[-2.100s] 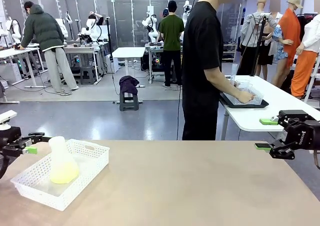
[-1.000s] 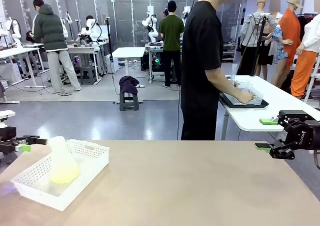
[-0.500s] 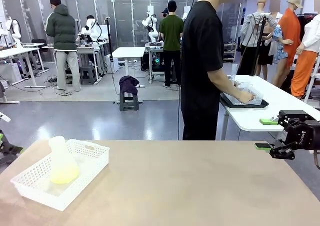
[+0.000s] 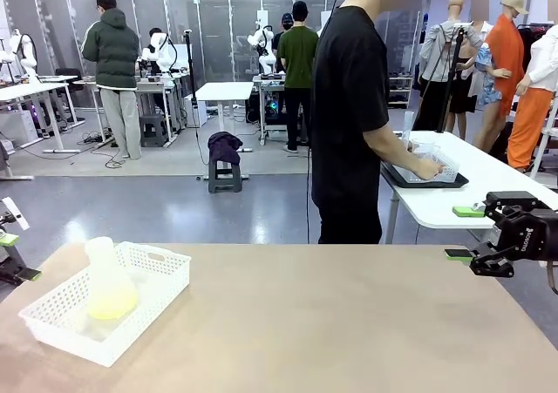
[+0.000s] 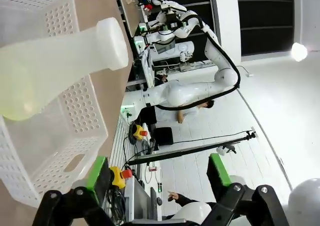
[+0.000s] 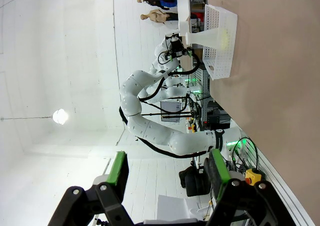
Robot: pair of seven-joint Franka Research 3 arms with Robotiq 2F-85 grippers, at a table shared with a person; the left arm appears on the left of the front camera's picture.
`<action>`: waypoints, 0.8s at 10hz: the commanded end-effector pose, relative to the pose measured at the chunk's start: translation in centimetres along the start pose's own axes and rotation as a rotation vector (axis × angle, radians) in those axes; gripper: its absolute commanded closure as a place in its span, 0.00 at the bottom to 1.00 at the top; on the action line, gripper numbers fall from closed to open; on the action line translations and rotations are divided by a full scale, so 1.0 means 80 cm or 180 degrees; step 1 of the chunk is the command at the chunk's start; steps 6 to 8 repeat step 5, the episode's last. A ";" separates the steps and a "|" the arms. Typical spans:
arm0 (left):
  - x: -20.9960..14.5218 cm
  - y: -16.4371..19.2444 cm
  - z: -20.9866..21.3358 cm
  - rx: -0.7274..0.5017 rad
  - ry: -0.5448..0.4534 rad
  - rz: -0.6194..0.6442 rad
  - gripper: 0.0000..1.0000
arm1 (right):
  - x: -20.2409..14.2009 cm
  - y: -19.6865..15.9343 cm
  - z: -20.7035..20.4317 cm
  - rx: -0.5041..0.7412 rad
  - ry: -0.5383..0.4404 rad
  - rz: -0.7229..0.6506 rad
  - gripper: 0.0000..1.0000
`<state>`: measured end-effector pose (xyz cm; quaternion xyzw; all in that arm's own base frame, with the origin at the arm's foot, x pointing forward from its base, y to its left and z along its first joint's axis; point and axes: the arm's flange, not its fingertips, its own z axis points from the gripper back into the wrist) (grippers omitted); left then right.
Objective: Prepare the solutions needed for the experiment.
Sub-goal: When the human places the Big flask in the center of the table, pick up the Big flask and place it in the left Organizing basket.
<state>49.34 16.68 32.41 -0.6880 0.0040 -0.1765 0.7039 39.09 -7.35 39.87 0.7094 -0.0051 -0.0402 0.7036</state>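
A frosted conical flask (image 4: 103,267) stands upright in a white mesh basket (image 4: 166,280) at the table's left. The solutions (image 4: 113,304) show as a shallow pale yellow-green liquid in its base. My left gripper (image 4: 17,256) is open off the table's left edge, apart from the basket. In the left wrist view the open gripper (image 5: 157,173) holds nothing, with the flask (image 5: 75,50), its liquid (image 5: 15,85) and the basket (image 5: 65,131) ahead. My right gripper (image 4: 462,232) hangs open and empty at the table's right edge. From the open right gripper (image 6: 167,168), the basket (image 6: 220,65) looks far away.
The person (image 4: 349,114) stands beyond the far edge, turned to a white side table (image 4: 488,184), with both hands at a black tray (image 4: 418,182) of clear containers. The brown tabletop (image 4: 331,323) stretches bare between the basket and my right gripper.
My left gripper has drawn back leftward from beside the flask's neck to beyond the table's left edge. The right gripper, flask and basket have not moved.
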 end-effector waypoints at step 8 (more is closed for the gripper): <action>-0.004 -0.008 0.003 -0.0075 -0.0010 -0.0042 0.00 | 0.000 0.003 0.001 0.0000 -0.0004 0.0023 0.19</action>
